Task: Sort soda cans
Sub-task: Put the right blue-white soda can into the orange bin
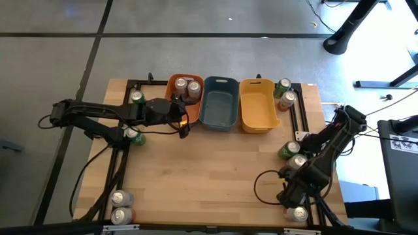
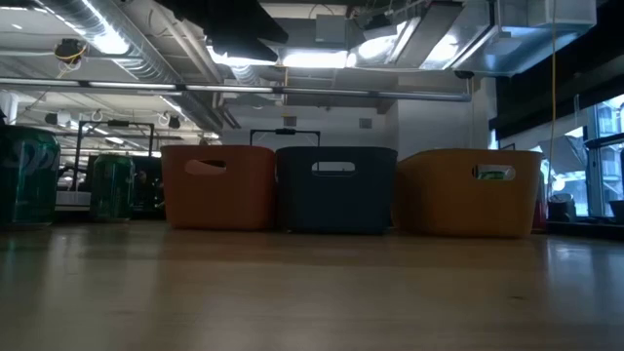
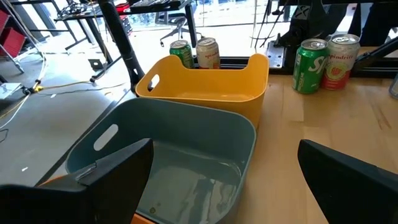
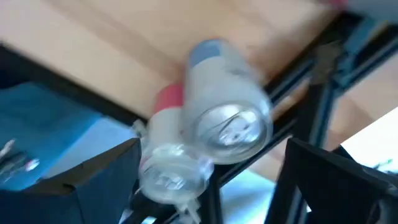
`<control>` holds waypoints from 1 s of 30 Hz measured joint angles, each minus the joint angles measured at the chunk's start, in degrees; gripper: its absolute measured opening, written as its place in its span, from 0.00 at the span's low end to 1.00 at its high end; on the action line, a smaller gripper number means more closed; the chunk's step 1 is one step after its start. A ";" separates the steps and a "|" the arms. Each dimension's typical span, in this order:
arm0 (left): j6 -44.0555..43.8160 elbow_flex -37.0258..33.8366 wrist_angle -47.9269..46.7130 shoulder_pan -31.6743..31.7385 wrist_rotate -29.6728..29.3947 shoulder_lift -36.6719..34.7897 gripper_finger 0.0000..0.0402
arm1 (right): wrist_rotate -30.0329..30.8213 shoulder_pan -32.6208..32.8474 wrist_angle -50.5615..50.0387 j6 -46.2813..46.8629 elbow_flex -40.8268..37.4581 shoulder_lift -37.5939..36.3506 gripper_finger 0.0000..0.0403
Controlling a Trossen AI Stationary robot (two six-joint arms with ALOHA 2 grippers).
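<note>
Both of my grippers stand wide with nothing between the fingers. Left gripper (image 1: 183,121) hovers at the near edge of the orange bin (image 1: 174,85), which holds two soda cans (image 1: 187,89); in its own wrist view the two dark fingers (image 3: 106,180) spread apart over the grey-blue bin (image 3: 186,124), with the yellow bin (image 3: 205,96) just beyond it.

Right gripper (image 1: 292,196) reaches toward the near right corner of the table (image 1: 215,176); its wrist view shows the fingers (image 4: 106,180) held wide either side of a silver can (image 4: 227,118) and a can with a red band (image 4: 168,155), both blurred, so I cannot say for certain whether either finger touches them; from above, one can (image 1: 298,213) sits at that corner and two more, one green (image 1: 288,150) and one silver-topped (image 1: 298,162), lie just up the right edge under my arm.

Elsewhere: a pair of cans (image 1: 285,93) stands beside the yellow bin at the far right corner; one green can (image 1: 136,97) sits left of the orange bin; another green can (image 1: 134,136) lies under my left arm; two cans (image 1: 120,206) rest at the near left corner. The low view shows the three bins in a row, touching or nearly so, and green cans (image 2: 29,180) at the left.
</note>
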 joint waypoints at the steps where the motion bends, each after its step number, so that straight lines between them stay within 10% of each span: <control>1: -0.06 0.00 -0.19 0.00 0.00 0.00 0.96 | 0.03 0.32 -0.04 0.17 0.00 0.13 0.99; 30: -0.80 0.00 -2.92 0.00 0.00 0.00 0.96 | 11.07 10.46 10.75 19.69 -8.41 0.29 0.99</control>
